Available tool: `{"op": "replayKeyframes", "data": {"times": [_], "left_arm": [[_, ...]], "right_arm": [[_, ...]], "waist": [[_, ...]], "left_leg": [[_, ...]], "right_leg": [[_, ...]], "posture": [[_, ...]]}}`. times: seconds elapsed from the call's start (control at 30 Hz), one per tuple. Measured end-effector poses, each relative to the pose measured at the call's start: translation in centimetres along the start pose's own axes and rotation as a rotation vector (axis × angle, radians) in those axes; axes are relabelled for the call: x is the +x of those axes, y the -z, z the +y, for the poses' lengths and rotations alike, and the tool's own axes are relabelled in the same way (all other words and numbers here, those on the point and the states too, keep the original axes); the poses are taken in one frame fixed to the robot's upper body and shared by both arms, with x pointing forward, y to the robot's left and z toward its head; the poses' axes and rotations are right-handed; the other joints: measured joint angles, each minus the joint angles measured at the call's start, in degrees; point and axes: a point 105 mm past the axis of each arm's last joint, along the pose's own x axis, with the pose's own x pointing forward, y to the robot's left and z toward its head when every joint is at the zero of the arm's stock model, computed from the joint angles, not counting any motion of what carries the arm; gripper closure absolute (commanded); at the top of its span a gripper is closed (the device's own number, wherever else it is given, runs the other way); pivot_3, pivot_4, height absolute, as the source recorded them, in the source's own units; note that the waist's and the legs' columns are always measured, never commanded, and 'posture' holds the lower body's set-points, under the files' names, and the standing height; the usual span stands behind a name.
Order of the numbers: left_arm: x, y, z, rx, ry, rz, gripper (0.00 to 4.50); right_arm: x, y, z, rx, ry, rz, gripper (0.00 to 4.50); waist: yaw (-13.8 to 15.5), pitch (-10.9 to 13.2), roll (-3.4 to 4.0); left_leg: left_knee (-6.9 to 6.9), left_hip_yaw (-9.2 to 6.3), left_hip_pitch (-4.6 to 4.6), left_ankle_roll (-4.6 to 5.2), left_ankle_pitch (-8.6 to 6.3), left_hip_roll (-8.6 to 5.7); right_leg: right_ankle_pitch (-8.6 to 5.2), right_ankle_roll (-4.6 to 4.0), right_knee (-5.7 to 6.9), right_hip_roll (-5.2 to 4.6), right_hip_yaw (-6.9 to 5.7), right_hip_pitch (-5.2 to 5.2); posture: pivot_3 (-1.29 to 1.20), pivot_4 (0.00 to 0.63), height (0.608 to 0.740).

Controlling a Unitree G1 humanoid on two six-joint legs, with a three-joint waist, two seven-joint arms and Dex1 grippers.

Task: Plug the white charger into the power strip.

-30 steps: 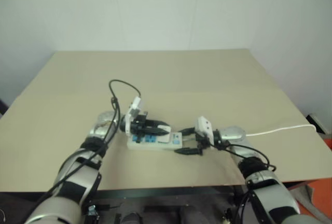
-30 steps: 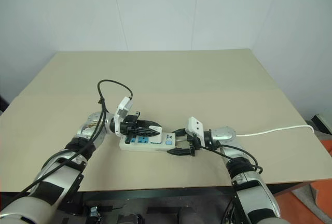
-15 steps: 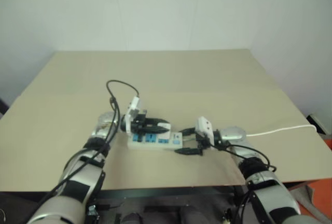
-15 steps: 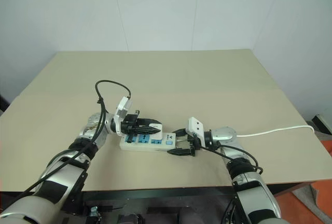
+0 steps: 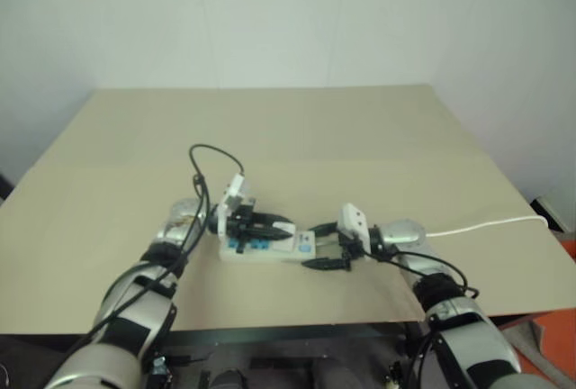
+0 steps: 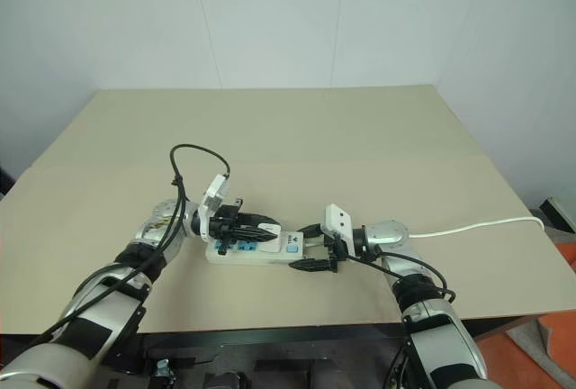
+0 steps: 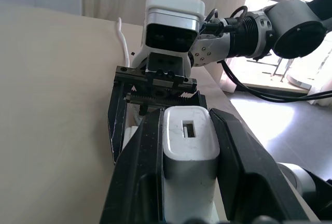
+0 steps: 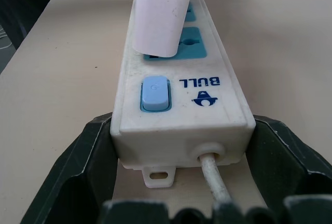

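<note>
White charger (image 7: 190, 146), the small rounded plastic block, sits clamped between your left gripper (image 6: 256, 231)'s black fingers (image 7: 142, 167), closed tight on its sides, standing over the long flat white power strip (image 8: 179, 94) with blue socket faces. You have the strip lying near the tabletop (image 6: 360, 137)'s front edge, about midway along it. Your right gripper (image 6: 310, 245) straddles the strip's switch end, one finger (image 8: 83, 162) along each side, though you cannot tell whether they press it. Its thin white cord (image 6: 477, 224) trails to the tabletop's right edge.
</note>
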Motion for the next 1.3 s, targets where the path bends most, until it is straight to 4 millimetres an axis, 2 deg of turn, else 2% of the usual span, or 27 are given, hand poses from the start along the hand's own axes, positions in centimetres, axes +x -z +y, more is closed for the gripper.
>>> {"op": "replayKeyframes", "data": {"times": [0.23,0.57,0.83,0.9,0.97,1.2,1.3], "left_arm": [[-0.1,0.8,-0.3,0.098,-0.012,0.014,3.49],[-0.4,1.5,-0.5,0.144,-0.031,0.024,3.49],[-0.3,1.8,-0.2,0.153,-0.038,0.060,3.49],[-0.3,1.8,-0.1,0.146,-0.040,0.066,2.77],[-1.4,3.4,-0.2,0.091,-0.069,0.124,2.22],[-2.5,3.2,0.1,0.098,-0.124,0.110,0.03],[-2.5,3.1,0.2,0.104,-0.124,0.112,0.01]], "right_arm": [[0.0,0.1,0.0,0.005,0.010,0.001,1.06],[0.1,0.3,0.0,0.009,0.020,0.005,1.06],[0.2,0.7,-0.1,0.022,0.033,0.021,1.06],[0.2,0.7,-0.1,0.026,0.036,0.023,1.06],[0.3,0.7,0.1,0.023,0.024,0.018,1.06],[0.2,0.7,0.3,0.027,0.018,0.015,1.06],[0.2,0.7,0.3,0.027,0.018,0.015,1.06]], "waist": [[0.1,-0.1,0.00],[0.1,-0.6,0.06],[0.1,-0.7,0.15],[0.1,-0.7,0.15],[-0.3,-0.7,0.18],[-0.1,-0.7,0.19],[-0.2,-0.7,0.19]], "left_leg": [[0.01,0.01,0.07,0.00,0.00,0.00],[0.00,0.01,0.13,0.00,0.00,0.00],[-0.02,0.00,0.90,-0.01,-0.01,-0.01],[-0.04,0.00,1.00,-0.02,-0.02,-0.01],[-0.11,0.04,1.03,0.00,-0.03,-0.02],[-0.15,0.02,0.95,-0.01,-0.03,-0.01],[-0.17,0.01,0.95,-0.01,-0.03,-0.01]], "right_leg": [[0.00,0.00,0.01,0.00,0.03,0.06],[-0.01,0.00,0.00,0.00,0.04,0.11],[-0.05,0.00,-0.13,0.00,0.04,0.88],[-0.05,-0.01,-0.17,0.00,0.04,0.99],[-0.06,-0.01,-0.20,0.00,0.12,0.92],[-0.10,0.00,-0.25,-0.01,0.07,0.92],[-0.10,0.00,-0.25,-0.01,0.06,0.92]], "posture": [[0.00,0.150,0.740],[0.00,0.150,0.740],[0.00,0.150,0.740],[0.00,0.150,0.740],[0.00,0.150,0.740],[0.00,0.150,0.740],[0.00,0.150,0.740]]}}
